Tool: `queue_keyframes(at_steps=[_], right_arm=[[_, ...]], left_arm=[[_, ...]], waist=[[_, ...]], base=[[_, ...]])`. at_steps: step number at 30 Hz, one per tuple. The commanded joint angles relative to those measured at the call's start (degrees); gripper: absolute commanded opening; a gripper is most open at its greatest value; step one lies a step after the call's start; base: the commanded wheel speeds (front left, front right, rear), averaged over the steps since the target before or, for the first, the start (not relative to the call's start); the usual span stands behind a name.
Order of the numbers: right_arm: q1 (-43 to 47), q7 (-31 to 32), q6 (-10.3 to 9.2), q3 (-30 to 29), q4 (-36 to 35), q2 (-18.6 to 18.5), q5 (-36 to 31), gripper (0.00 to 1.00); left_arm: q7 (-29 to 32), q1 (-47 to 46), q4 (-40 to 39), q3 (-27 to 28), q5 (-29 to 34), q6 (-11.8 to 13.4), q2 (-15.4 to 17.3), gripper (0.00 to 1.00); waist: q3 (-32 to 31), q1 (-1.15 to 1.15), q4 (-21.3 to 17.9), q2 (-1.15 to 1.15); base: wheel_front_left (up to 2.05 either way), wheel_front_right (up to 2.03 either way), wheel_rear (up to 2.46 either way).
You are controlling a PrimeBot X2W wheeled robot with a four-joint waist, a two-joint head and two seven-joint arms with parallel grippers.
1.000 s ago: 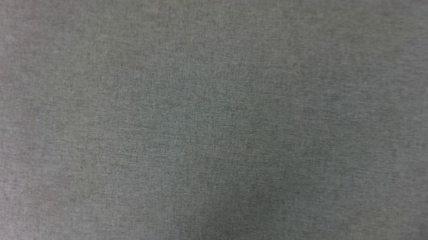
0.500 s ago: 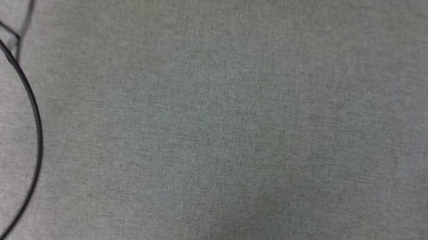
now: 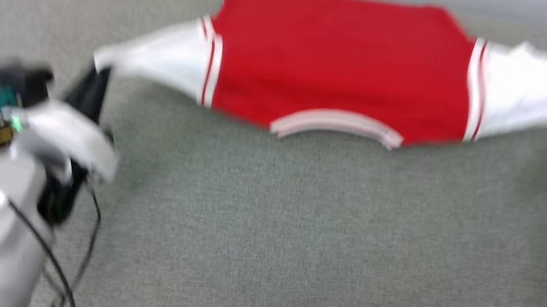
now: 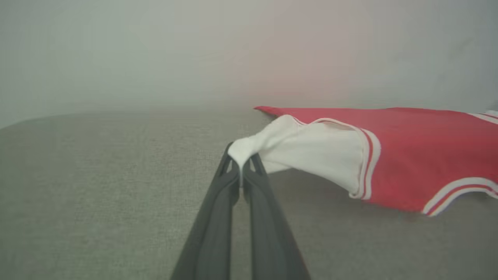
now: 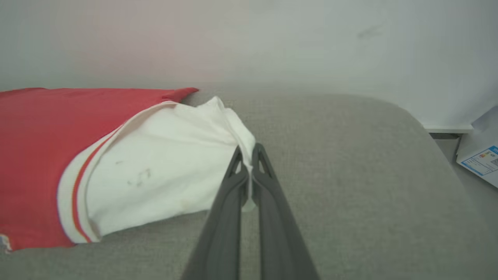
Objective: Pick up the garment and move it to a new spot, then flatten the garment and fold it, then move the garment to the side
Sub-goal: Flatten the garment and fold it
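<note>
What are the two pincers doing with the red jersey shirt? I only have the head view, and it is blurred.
Observer: The left pincer is shut on the bunched tip of one white sleeve of the red jersey shirt with white short sleeves.
Operator: And the right one?
Observer: The right pincer is shut on the edge of the other white sleeve.
Operator: Anything on that sleeve?
Observer: Yes, faint grey smudges mark it.
</note>
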Motion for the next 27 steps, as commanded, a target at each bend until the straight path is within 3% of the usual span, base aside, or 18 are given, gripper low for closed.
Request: queue_keyframes(at_steps=[1,13,22,27], right_arm=[[3.8,1.1,-0.1,0.8,-0.8,-0.5,1.5,0.0],[21.9,8.9,-0.1,0.1,-6.2,-1.5,9.9,0.0],[30.8,14.6,-0.11,-3.0,-12.4,-3.9,13.1,0.0],[37.0,21.7,-0.11,-4.3,-18.1,-5.4,15.3,0.0]], left_arm=[[0.8,4.2,-1.3,0.1,-1.0,0.9,0.0,0.0],[9.5,24.5,-11.7,0.3,-6.8,4.7,1.4,0.0],[15.2,34.7,-21.4,1.5,-9.5,7.9,5.2,0.0],[19.3,41.0,-27.0,0.5,-10.8,9.2,6.9,0.0]], waist=[[-4.2,0.01,0.0,0.0],[-12.4,0.01,-0.4,0.0],[-16.4,0.01,-1.1,0.0],[-17.8,0.01,-1.1,0.0]], base=[[0.0,0.0,0.0],[0.0,0.0,0.0],[0.0,0.0,0.0],[0.0,0.0,0.0]])
